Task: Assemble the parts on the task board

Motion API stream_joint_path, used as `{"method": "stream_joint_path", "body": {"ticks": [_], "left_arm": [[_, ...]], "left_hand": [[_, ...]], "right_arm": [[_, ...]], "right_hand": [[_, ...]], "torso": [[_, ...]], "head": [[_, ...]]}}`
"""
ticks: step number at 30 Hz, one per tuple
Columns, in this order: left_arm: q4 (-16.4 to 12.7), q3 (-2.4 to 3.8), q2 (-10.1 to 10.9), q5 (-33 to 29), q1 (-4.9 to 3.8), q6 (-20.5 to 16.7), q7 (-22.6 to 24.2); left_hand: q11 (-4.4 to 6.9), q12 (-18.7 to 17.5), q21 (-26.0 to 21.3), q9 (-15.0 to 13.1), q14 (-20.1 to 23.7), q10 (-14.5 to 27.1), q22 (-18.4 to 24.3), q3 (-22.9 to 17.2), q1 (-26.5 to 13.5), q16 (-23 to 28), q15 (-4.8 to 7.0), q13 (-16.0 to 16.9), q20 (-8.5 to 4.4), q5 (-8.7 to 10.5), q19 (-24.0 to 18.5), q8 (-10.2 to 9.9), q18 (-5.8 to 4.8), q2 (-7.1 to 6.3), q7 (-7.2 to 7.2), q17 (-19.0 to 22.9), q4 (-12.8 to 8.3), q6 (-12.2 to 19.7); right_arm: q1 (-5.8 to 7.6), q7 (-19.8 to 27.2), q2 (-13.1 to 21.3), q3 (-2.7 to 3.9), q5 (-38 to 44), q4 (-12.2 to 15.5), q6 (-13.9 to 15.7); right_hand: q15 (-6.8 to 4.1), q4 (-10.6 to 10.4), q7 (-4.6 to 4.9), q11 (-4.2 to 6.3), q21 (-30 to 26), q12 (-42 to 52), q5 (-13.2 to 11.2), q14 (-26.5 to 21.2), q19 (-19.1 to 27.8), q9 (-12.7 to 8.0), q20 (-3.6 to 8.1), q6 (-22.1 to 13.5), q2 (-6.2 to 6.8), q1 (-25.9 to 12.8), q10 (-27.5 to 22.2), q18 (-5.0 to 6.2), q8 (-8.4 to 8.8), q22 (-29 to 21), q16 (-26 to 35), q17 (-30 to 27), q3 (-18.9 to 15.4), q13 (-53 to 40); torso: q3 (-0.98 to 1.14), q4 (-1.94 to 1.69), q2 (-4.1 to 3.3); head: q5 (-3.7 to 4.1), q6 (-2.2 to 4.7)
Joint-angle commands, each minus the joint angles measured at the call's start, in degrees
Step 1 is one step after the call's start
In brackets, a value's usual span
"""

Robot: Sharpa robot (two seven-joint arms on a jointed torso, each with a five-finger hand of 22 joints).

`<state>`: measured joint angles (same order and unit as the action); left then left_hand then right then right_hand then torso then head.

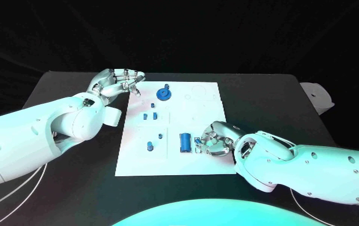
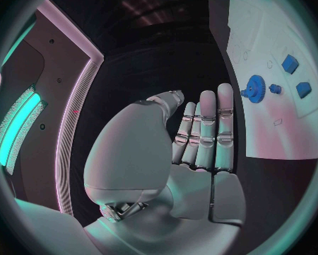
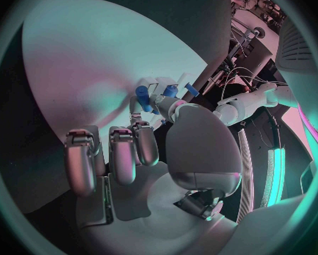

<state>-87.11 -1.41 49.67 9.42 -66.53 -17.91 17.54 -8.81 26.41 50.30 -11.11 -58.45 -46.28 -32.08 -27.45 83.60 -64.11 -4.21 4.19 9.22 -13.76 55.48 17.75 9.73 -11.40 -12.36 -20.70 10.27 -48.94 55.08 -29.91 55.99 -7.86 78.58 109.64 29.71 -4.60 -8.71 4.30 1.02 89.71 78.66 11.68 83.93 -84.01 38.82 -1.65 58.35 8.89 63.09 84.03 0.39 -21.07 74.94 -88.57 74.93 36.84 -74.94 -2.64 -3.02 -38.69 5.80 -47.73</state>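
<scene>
The white task board [image 1: 202, 113] lies mid-table. On it are a blue gear [image 1: 164, 93], small blue parts [image 1: 150, 115] and, near the front, a blue cylinder [image 1: 185, 141] lying flat. My right hand [image 1: 213, 139] is above the board just right of the cylinder with its fingers curled. In the right wrist view its fingertips [image 3: 140, 124] meet at a small blue part; most likely they grip it. My left hand [image 1: 116, 83] hovers at the board's far left corner, fingers straight and holding nothing. The left wrist view shows the gear [image 2: 256, 88] and two blue blocks [image 2: 289, 63].
The black table [image 1: 269, 107] extends on both sides of the board. A white object [image 1: 320, 96] sits at the table's right edge. Thin cables [image 1: 22, 184] hang by my left arm at the front left.
</scene>
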Motion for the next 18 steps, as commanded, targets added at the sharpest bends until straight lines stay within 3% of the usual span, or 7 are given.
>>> {"method": "stream_joint_path", "body": {"ticks": [1, 11, 18], "left_arm": [[-0.22, 0.04, -0.05, -0.16, 0.0, 0.81, 0.21], [-0.22, 0.04, -0.03, -0.15, 0.0, 0.81, 0.18], [-0.17, 0.04, -0.03, -0.15, 0.0, 0.81, 0.15]], "left_hand": [[-0.07, 0.38, -0.39, -0.09, 0.33, 0.3, 0.05, -0.16, -0.61, -0.25, -0.04, 0.04, 0.02, 0.04, -0.48, 0.2, 0.85, 0.11, 0.11, 0.08, -0.06, 0.42], [-0.07, 0.4, -0.39, -0.09, 0.34, 0.33, 0.05, -0.17, -0.64, -0.27, -0.04, 0.04, 0.03, 0.04, -0.48, 0.23, 0.85, 0.11, 0.1, 0.09, -0.07, 0.43], [-0.08, 0.43, -0.39, -0.1, 0.34, 0.36, 0.05, -0.18, -0.71, -0.29, -0.05, 0.04, 0.03, 0.04, -0.48, 0.26, 0.84, 0.12, 0.09, 0.09, -0.06, 0.46]], "right_arm": [[-0.08, -0.43, -0.36, -0.08, -1.93, -0.35, -1.76], [-0.09, -0.6, -0.8, -0.07, -1.32, -0.82, -1.31], [-0.09, -0.54, -0.86, -0.07, -0.66, -0.79, -1.24]], "right_hand": [[-0.28, -0.71, -1.35, 0.31, 0.23, 0.26, -0.18, 5.38, -5.98, 0.22, 0.36, 1.81, -0.18, -1.02, 2.3, -0.38, -0.1, 15.05, -0.11, 11.57, -1.01, -8.84], [-0.33, -4.58, -1.44, 0.37, 0.29, 0.46, 1.26, 5.41, -5.99, 0.02, 0.44, 2.65, -0.09, -5.5, 2.41, -0.39, 0.01, 15.06, -0.17, 11.73, -5.78, -9.03], [-0.42, -7.02, -1.54, 0.45, 0.29, 0.56, 4.26, 5.42, -5.99, -0.09, 0.52, 2.92, 0.71, -6.59, 2.46, -0.39, 0.18, 15.06, -0.19, 11.79, -10.25, -9.16]], "torso": [[-0.05, -0.01, 0.06], [0.0, 0.09, 0.05], [-0.04, 0.03, 0.04]], "head": [[0.04, -0.17], [-0.08, -0.17], [-0.07, -0.25]]}}
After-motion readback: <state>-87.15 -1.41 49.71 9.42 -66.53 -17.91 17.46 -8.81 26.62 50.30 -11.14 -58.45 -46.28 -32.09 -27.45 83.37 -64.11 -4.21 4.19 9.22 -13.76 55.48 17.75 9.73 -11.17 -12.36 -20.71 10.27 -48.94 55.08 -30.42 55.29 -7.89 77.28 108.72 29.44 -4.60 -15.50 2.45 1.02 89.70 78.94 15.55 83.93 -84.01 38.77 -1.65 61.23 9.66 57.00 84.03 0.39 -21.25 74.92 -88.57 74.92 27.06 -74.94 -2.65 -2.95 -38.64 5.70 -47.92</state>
